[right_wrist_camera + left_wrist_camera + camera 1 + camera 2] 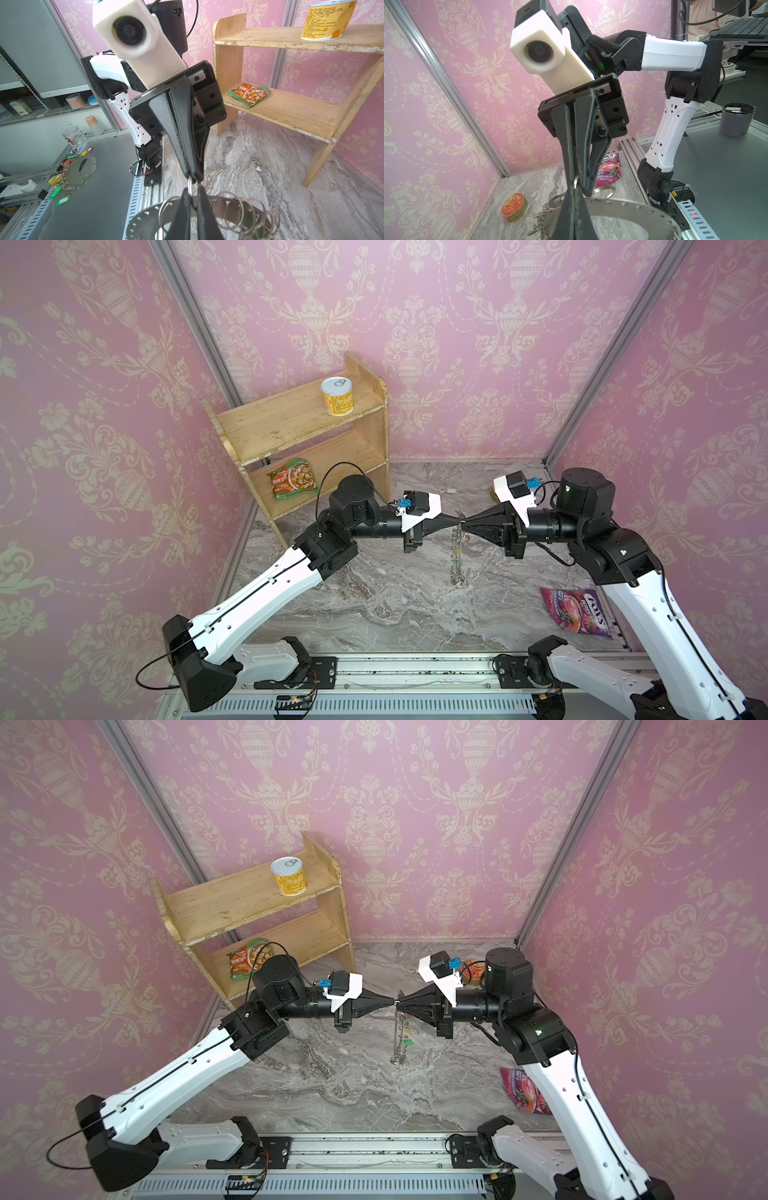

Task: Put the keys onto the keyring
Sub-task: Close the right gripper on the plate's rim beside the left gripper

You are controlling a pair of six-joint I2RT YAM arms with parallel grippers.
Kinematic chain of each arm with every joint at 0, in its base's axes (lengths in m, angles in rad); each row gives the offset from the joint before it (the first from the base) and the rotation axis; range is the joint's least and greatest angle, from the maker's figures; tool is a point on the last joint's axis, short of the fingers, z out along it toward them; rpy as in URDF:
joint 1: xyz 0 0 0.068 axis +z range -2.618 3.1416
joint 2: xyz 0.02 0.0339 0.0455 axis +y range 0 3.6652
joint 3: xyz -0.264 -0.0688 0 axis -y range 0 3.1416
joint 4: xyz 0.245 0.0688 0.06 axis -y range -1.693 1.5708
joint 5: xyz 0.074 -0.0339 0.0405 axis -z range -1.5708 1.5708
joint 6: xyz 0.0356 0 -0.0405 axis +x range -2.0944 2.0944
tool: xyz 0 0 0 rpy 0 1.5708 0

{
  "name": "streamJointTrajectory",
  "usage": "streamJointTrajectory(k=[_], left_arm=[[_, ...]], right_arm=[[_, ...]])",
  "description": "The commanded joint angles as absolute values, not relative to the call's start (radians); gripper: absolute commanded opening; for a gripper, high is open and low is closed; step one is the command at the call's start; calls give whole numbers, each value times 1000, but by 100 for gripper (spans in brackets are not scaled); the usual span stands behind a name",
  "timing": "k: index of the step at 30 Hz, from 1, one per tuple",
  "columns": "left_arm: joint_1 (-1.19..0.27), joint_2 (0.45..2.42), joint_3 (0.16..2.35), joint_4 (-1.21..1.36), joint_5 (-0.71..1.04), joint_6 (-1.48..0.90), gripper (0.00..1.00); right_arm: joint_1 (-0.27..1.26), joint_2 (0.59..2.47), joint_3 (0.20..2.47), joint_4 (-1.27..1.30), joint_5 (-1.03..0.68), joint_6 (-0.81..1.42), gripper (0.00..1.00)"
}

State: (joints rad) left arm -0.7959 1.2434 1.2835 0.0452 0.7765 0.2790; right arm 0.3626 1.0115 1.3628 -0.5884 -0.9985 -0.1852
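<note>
Tip to tip, up above the middle of the grey marble table [374, 614]: left gripper [454, 523] and right gripper [465, 526]. Left pinched tight, right still closing with a small gap between its fingers, on the top rim of the big flat grey metal keyring [623, 207]. One small wire loop [190, 184] right between the two tips; pinched on the loop or on the flat rim, cannot tell.

Hangs down on edge from the tips in both top views, with keys on red, yellow and green plastic tags [409, 1042] at its right side. Low edge well clear of the table.

Lots of bare table in front and to the left.

Further out:
- Purple sweet packet [575, 612] flat near the right front edge, beside the right arm.
- Round red-topped gold tin [515, 206] at the back, behind the right wrist.
- Light wooden two-level shelf [299, 427] in the back left corner, well apart from the grippers.
- Yellow can [336, 396] standing on the shelf top.
- Orange and green noodle packet [293, 484] lying on the low level.

Pink patterned walls on three sides.
</note>
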Motion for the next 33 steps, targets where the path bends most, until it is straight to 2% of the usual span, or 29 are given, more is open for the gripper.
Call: streamJointTrajectory(k=[1, 7, 16, 17, 21, 24, 28, 33], left_arm=[[-804, 1216, 1282, 88, 803, 278, 0], [-804, 1216, 1284, 81, 802, 279, 0], [-804, 1208, 1270, 117, 773, 246, 0], [-805, 1203, 1262, 134, 758, 229, 2], [-804, 1185, 1227, 191, 714, 173, 21], [-804, 1181, 1209, 223, 694, 124, 29], [-805, 1181, 1185, 296, 692, 44, 34], [-805, 1201, 1186, 327, 720, -9, 33]], right_arm=[[373, 1012, 1396, -583, -1006, -181, 7], [375, 1008, 1397, -583, -1002, -180, 0], [379, 983, 1370, -525, -964, -143, 0], [379, 974, 1357, -497, -954, -127, 0], [379, 933, 1297, -375, -922, -56, 0], [378, 910, 1258, -284, -914, -2, 0], [379, 890, 1230, -215, -910, 44, 0], [379, 866, 1210, -162, -902, 79, 0]])
